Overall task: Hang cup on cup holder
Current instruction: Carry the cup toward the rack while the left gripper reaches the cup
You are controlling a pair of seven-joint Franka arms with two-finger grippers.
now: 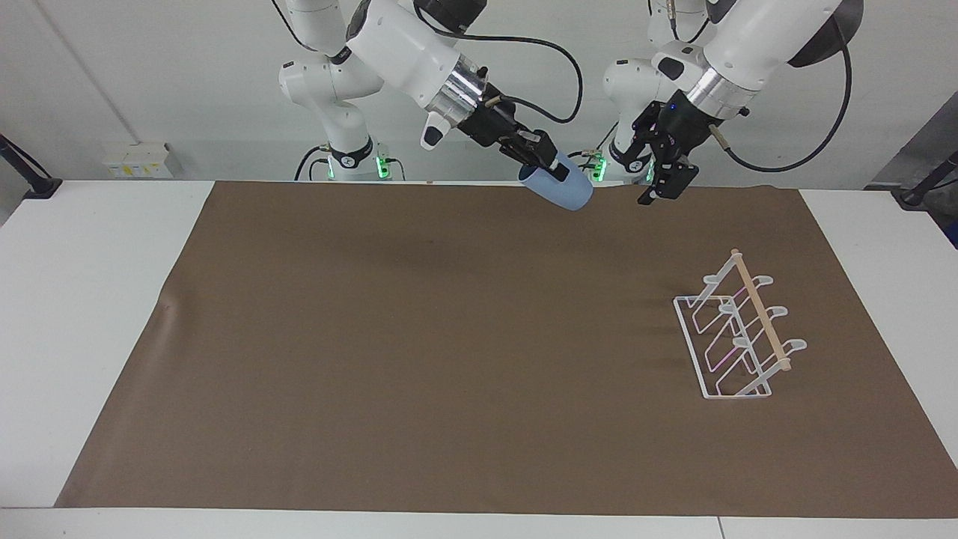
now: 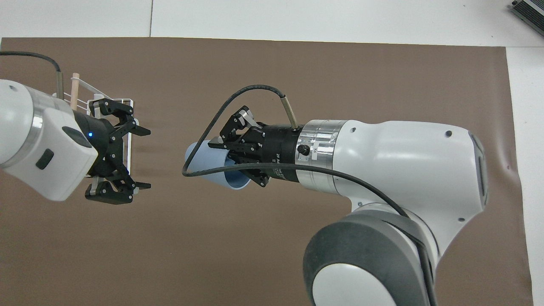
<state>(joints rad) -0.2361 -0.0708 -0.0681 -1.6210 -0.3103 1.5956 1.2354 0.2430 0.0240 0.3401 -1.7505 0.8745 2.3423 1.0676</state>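
A: What's the setting?

B: A white table (image 1: 90,299) against a pale wall, most of it covered by a matte brown sheet (image 1: 449,359).

A: And the cup?

B: The light-blue cup (image 1: 563,189) is up in the air, over the edge of the sheet nearest the robots, about midway between the two bases. It lies tilted, narrow base pointing toward the left arm's end of the table. The right gripper (image 1: 540,155) is clamped on its rim, one finger inside the mouth.

A: How are the arms posed?

B: The right arm slants down and across from its base. The left gripper (image 1: 662,183) hangs from a steeply bent wrist over the same edge of the sheet, near the cup but apart from it, fingers spread wide and holding nothing.

A: What does the overhead view add?

B: It shows the cup's (image 2: 212,163) open mouth with a finger in it, and the left gripper's (image 2: 127,159) spread fingers. There that gripper covers much of the cup holder (image 2: 123,106). The facing view shows the holder (image 1: 737,337) whole: a white wire rack with looped prongs and a pale wooden dowel, standing on the sheet toward the left arm's end, well apart from both grippers.
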